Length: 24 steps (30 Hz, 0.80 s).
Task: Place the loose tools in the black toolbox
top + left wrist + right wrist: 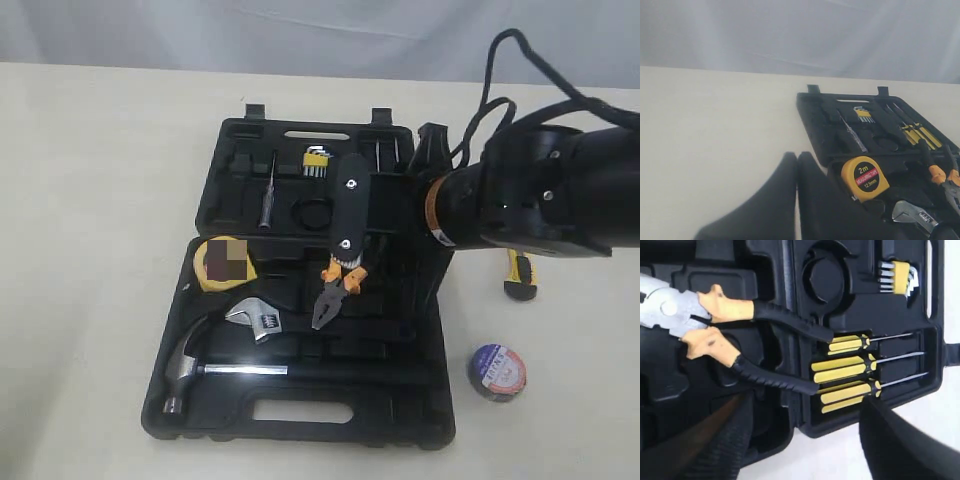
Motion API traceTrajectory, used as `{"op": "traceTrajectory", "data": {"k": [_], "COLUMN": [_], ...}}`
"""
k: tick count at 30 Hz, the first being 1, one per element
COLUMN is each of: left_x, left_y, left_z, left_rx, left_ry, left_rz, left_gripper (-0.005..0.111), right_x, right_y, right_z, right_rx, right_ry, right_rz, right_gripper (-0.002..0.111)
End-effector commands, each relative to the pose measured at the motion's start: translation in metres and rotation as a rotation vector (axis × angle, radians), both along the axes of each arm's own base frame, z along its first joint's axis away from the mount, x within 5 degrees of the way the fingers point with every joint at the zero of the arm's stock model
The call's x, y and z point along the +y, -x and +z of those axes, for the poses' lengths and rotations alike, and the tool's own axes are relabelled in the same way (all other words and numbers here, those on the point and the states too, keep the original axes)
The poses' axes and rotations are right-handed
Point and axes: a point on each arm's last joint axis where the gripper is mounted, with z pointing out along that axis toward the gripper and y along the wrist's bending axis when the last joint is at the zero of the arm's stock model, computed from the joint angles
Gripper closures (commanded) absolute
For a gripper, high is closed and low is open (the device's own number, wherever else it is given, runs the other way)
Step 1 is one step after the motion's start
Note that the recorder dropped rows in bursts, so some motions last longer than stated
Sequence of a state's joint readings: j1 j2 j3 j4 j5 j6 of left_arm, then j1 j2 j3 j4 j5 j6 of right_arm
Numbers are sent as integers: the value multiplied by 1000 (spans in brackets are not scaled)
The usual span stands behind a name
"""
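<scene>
Cream tabletop (90,250), grey backdrop (300,25); right hand (804,401) spread (over pliers (335,290)), left hand (796,156) pressed together.

The table (90,200) had a plain cream top, smooth and matt, and it filled most of the exterior view. Behind its far edge stood a pale grey-white backdrop (300,30) with soft folds and lighter streaks; whether it was cloth or wall could not be told. The light was even and mild, and shadows on the table top were faint.
</scene>
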State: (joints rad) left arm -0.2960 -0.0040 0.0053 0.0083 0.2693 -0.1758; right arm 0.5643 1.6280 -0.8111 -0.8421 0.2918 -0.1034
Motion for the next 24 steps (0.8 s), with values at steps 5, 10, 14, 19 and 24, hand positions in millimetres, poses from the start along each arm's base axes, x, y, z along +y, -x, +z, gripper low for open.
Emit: {"op": "traceTrajectory", "data": {"k": [5, 10, 14, 19, 24], "left_x": [0, 0, 0, 0, 0], "left_y": [0, 0, 0, 0, 0], "left_z": [1, 1, 1, 1, 1], "left_rx": [4, 4, 4, 4, 4], "left_ry": [7, 7, 7, 7, 7], "left_rz": [-5, -5, -5, -5, -5], "left_gripper": [107, 107, 107, 107, 107], "right_x": [8, 6, 4, 6, 6], "right_y": [-8, -7, -8, -8, -8], "right_z": [3, -2, -9, -9, -9], "right_rx": [-30, 0, 20, 14, 10], "right_ry": [-54, -54, -9, -5, 5], "right_rz": [33, -13, -9, 18, 36], "right_gripper": [49, 33, 21, 22, 22]}}
